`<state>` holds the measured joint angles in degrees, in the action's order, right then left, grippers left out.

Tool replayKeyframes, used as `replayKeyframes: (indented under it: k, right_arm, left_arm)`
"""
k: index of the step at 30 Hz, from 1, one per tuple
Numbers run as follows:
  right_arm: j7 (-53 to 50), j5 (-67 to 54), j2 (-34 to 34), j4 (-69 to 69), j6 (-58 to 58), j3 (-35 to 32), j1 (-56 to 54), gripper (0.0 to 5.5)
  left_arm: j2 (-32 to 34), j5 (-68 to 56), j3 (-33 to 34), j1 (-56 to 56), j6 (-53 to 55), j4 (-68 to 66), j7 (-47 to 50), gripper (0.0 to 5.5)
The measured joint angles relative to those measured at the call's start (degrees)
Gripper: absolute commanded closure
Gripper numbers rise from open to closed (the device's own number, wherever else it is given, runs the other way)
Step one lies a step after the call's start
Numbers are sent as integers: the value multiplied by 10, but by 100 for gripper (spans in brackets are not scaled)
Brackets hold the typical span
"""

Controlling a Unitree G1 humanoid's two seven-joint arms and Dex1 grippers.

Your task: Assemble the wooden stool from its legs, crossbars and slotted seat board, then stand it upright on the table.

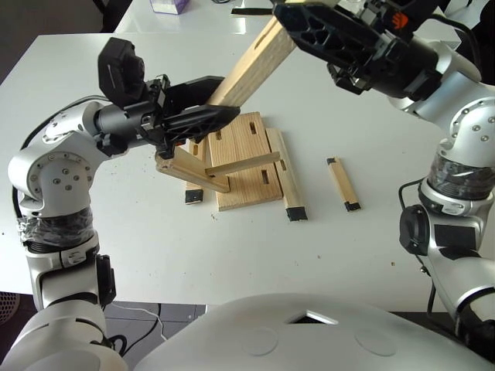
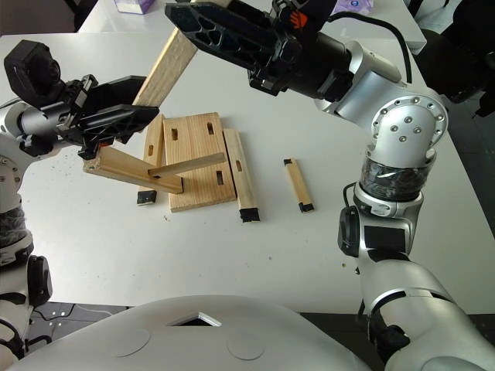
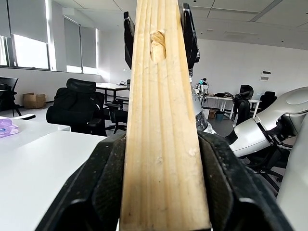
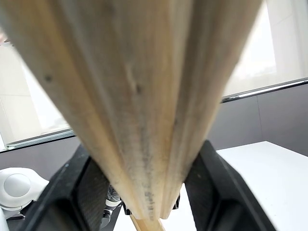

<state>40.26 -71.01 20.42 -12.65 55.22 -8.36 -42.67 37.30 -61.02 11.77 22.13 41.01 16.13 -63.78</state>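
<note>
Left end effector (image 1: 224,98) and right end effector (image 1: 288,22) clamp raised leg (image 1: 255,66) over seat board (image 1: 246,185); short capped piece (image 1: 341,182) lies apart

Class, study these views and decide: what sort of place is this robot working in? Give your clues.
Most likely an open-plan office or lab: black office chairs, long desks and big windows lie beyond the white worktable.

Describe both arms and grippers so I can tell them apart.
The left arm and right arm have silver-grey rounded shells, rings of small bolts and black joint bands. The left gripper and right gripper are black with long tapering fingers. A black boxy camera tops the left wrist; an orange mark and a black cable show at the right wrist.
</note>
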Motion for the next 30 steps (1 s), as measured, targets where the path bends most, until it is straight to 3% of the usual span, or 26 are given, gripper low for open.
replayKeyframes:
  k: [3, 4, 8, 17, 23, 30]
  right_arm:
    - [4, 4, 1, 0, -10, -1, 0, 346]
    - [6, 7, 1, 0, -13, -2, 0, 346]
    - [7, 18, 6, 0, -27, -9, 1, 346]
    - [21, 83, 28, 8, -76, -12, 1, 346]
    - [137, 175, 58, 65, -187, 40, -11, 346]
    - [200, 221, 62, 118, -280, 108, 16, 346]
  left_arm:
    - [0, 8, -4, 10, -9, -3, 1, 343]
    - [0, 13, -5, 13, -13, -3, 1, 307]
    - [0, 33, -7, 17, -20, -14, 8, 262]
    - [8, 114, -9, 41, -83, -75, 8, 262]
    - [1, 157, -22, 52, -105, -98, 8, 262]
    - [-28, 194, -22, -33, -129, -84, 14, 262]
